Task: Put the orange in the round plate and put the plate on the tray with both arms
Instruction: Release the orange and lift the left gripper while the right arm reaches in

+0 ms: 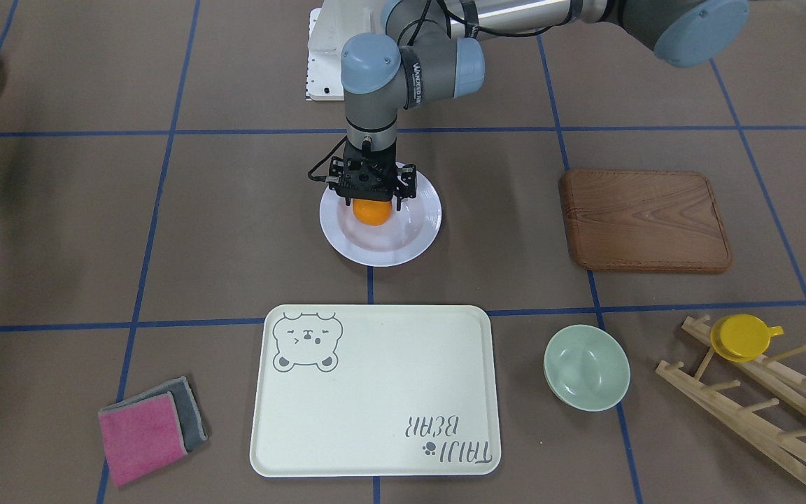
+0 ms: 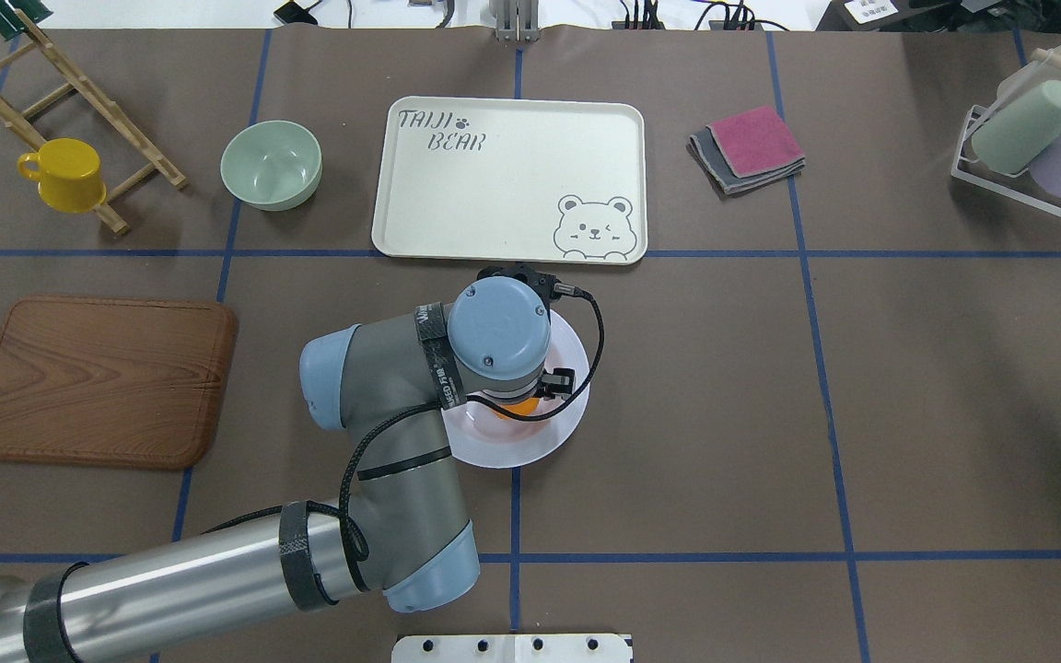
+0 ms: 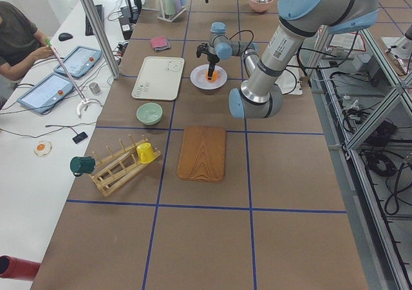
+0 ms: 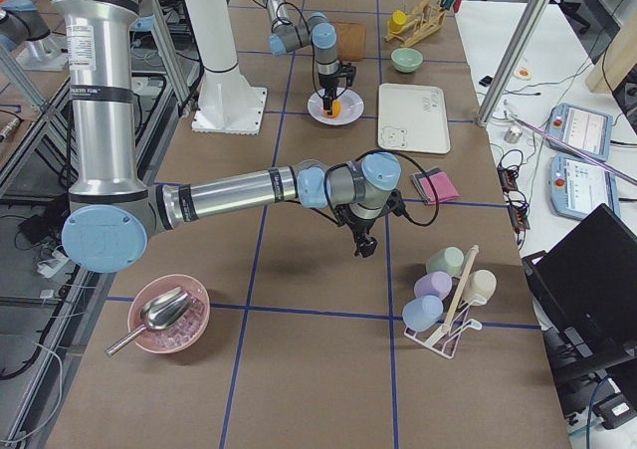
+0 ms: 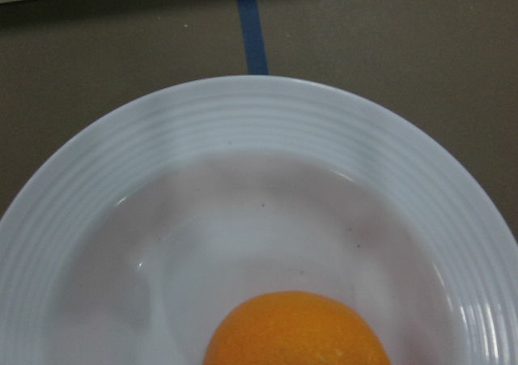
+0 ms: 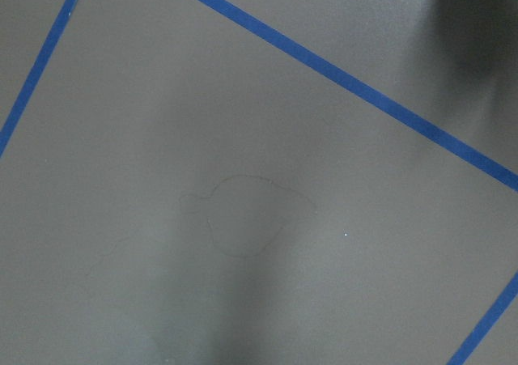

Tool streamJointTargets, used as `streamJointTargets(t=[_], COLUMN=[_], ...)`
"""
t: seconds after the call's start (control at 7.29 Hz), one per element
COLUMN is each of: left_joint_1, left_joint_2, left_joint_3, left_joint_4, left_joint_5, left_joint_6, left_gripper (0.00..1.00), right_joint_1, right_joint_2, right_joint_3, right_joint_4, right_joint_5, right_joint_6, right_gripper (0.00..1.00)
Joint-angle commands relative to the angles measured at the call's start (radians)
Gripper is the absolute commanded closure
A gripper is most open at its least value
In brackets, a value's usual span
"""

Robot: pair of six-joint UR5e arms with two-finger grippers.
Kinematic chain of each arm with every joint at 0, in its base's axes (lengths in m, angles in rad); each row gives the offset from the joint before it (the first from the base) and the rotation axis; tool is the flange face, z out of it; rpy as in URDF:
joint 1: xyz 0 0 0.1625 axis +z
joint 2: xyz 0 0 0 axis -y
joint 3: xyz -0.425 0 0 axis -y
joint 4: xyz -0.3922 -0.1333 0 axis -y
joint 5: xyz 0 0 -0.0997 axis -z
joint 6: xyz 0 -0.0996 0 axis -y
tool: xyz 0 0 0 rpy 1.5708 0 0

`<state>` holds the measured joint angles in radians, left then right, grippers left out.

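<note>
Left jaws: straight down over the round plate (image 1: pixel 375 255), one each side of the orange (image 1: pixel 371 213), wide open, not gripping!
Orange: low in the plate's well.
Plate: on the counter (image 1: pixel 165 231), near the tray (image 1: pixel 375 392), not touching.
Right jaws: over bare counter; gap unreadable.

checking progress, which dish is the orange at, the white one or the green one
The white round plate, under the left gripper: the orange is inside its rim. The pale-green bowl beside the tray is empty.
</note>
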<state>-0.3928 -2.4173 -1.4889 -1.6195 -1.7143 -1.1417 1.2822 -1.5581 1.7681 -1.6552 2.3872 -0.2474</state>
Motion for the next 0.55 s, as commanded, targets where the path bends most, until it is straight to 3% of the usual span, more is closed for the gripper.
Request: streamJointTargets(t=[0.0,0.14,0.41], left_joint_1=[-0.026,-0.044,-0.096], left_joint_2=[0.023,0.080,0.147], left_joint_3=[-0.118,-0.208,-0.272], left_joint_4=[0.015,0.017,0.015], left_joint_5=[-0.004,-0.008,-0.010], left_joint_6=[-0.001,0.000,0.000], left_gripper=[0.01,0.01,0.01], right_joint_1=[-0.061,-0.101,-0.187], right_joint_2=[0.042,0.047,0.058], right_joint_3=[-0.005,-0.024,-0.059], right_joint_4=[0.038,0.142,0.349], right_joint_5=[-0.003,-0.005,-0.014], right_joint_6=[0.159,0.281,0.525], right_gripper=[0.00,0.00,0.00])
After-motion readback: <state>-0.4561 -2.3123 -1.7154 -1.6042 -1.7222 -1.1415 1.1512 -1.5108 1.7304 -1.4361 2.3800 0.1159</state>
